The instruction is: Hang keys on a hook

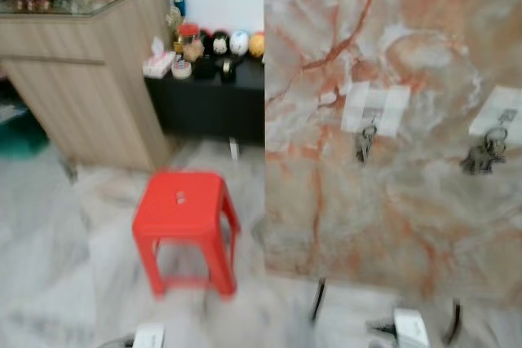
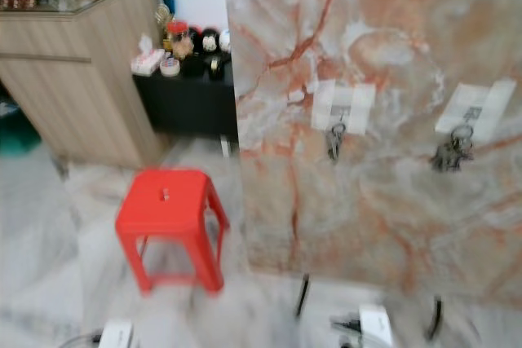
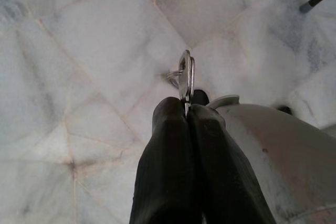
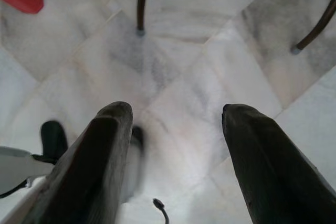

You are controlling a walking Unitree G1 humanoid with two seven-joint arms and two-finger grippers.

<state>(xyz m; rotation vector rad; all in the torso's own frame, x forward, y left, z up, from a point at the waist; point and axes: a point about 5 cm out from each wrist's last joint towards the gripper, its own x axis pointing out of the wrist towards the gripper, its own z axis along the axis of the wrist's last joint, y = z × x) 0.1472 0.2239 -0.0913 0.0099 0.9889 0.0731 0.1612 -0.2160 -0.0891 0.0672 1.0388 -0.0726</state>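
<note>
While our left gripper point(image 3: 186, 109) hangs low over the marble floor point(image 3: 79, 51), its two black fingers squeeze tight on the keys point(image 3: 185, 74). Our right gripper point(image 4: 173, 129) is wide open and holds nothing. Far in front stands a marble board point(image 1: 408, 55) with two key bunches point(image 1: 364, 144) already hanging. We should walk close, lift the keys up high and slip the ring over a free hook slowly.

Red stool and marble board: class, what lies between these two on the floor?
In the left eye view, bare pale marble floor alone separates the red stool from the marble board; nothing stands in that gap.
</note>
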